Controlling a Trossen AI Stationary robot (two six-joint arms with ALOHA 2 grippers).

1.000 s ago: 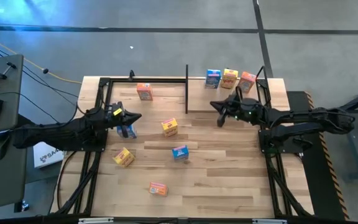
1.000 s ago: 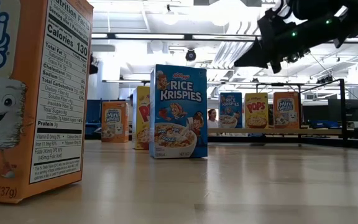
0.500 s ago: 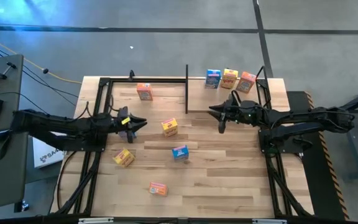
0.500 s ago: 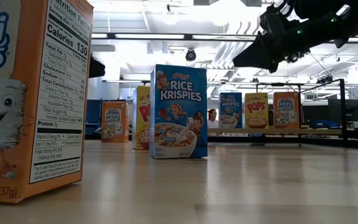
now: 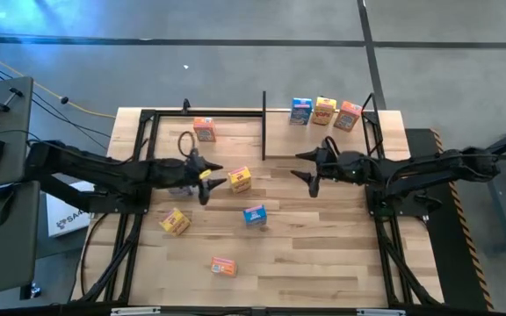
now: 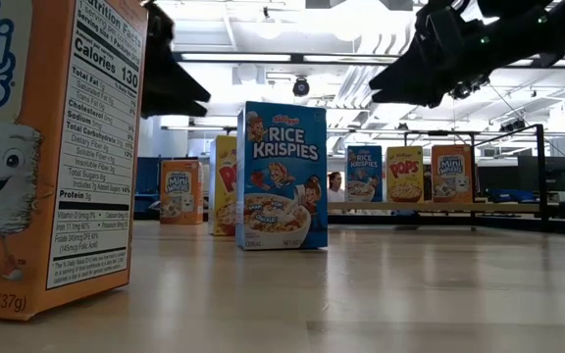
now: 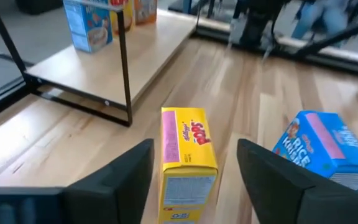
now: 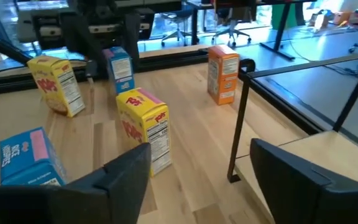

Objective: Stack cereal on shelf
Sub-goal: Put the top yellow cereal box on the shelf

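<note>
My left gripper (image 5: 212,181) hovers open above the table's middle, just left of an upright yellow cereal box (image 5: 240,179). In the left wrist view that yellow box (image 7: 188,158) shows ahead between the fingers, untouched. My right gripper (image 5: 303,170) hangs open right of the middle, beside the shelf (image 5: 323,136), holding nothing. The shelf (image 7: 104,62) is a small light board with black posts at the far right. A blue (image 5: 301,111), a yellow (image 5: 325,110) and an orange box (image 5: 350,115) stand on it.
Loose boxes stand on the tabletop: orange at the far left (image 5: 204,129), yellow (image 5: 175,221) and blue (image 5: 254,215) nearer, orange (image 5: 224,266) by the near edge. Another blue box (image 8: 120,68) stands by my left arm. A black shelf post (image 5: 263,123) rises between the grippers.
My left gripper has left the blue box at the table's left and travelled right toward the yellow box; its fingers have opened. My right gripper has swung slightly toward the near edge and opened. No box has visibly moved.
</note>
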